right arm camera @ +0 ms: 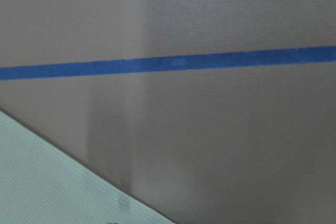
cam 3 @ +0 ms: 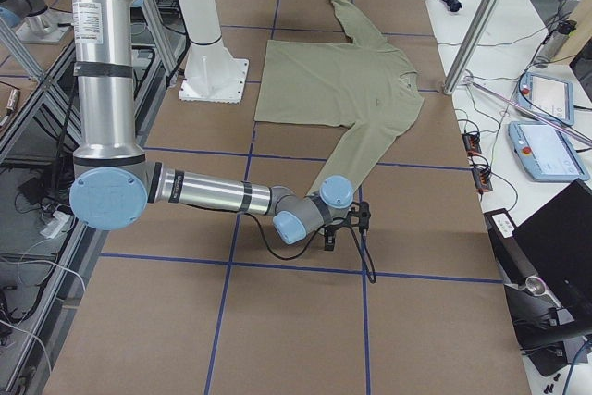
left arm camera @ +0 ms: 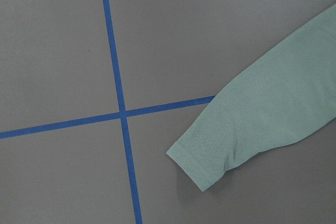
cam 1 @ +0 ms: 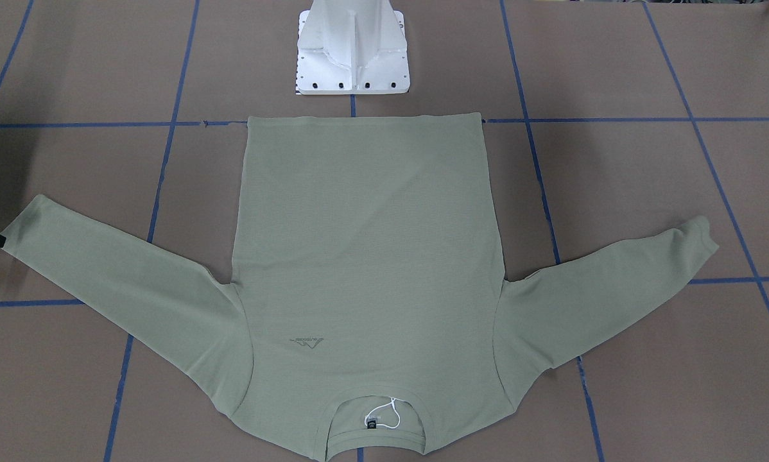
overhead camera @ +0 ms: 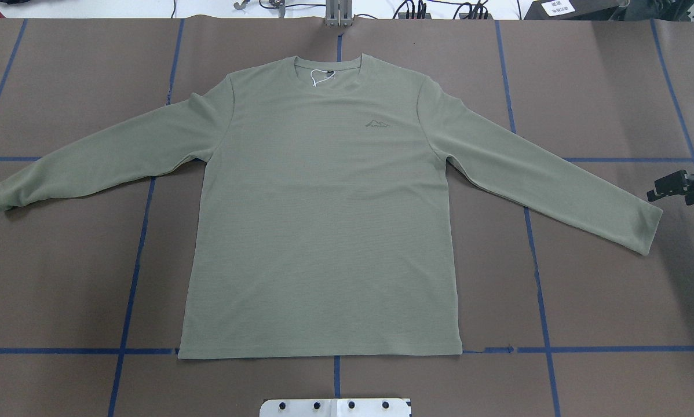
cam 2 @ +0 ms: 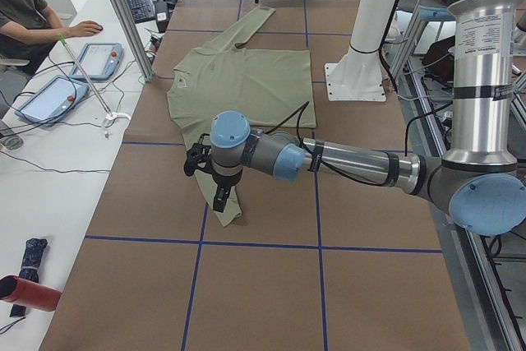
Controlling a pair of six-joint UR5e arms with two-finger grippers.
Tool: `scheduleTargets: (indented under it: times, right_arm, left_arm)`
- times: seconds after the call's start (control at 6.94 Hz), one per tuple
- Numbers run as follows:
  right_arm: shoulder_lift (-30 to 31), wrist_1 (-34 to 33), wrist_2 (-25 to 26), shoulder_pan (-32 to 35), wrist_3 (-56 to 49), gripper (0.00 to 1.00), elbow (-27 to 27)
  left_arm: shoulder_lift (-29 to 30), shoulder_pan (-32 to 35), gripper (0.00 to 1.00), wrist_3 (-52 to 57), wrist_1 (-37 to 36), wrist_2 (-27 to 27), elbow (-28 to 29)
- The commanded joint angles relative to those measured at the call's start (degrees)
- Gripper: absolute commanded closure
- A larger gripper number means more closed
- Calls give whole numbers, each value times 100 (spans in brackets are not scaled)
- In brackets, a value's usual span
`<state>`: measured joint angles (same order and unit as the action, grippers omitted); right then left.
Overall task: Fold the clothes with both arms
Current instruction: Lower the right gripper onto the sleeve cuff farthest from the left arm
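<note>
The sage-green long-sleeved shirt (overhead camera: 324,220) lies flat and front up on the brown table, neck away from the robot and both sleeves spread out; it also shows in the front view (cam 1: 365,244). My left gripper (cam 2: 219,196) hangs over the cuff (left arm camera: 210,166) of the sleeve on my left. No fingers show in its wrist view, so I cannot tell if it is open. My right gripper (overhead camera: 671,186) hovers just beyond the other cuff (overhead camera: 648,231), at the view's edge. I cannot tell if it is open.
The white pedestal base (cam 1: 352,58) stands at the shirt's hem side. Blue tape lines (overhead camera: 132,278) grid the table. A person (cam 2: 25,6) sits at a side desk with tablets (cam 2: 99,59). Metal posts (cam 2: 123,14) stand along the table's far edge.
</note>
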<state>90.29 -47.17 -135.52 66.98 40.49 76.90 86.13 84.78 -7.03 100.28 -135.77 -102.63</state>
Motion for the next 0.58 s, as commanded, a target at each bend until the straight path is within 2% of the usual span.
scheduleTargets:
  times: [0.0,0.43]
  right_arm:
    - [146,454,26,-141,503,32,-9]
    - [156,454,26,-159,495,33,-44]
  left_arm:
    - [1,3,0,0,0,7,6]
    - [-8,3,0,0,0,7,15]
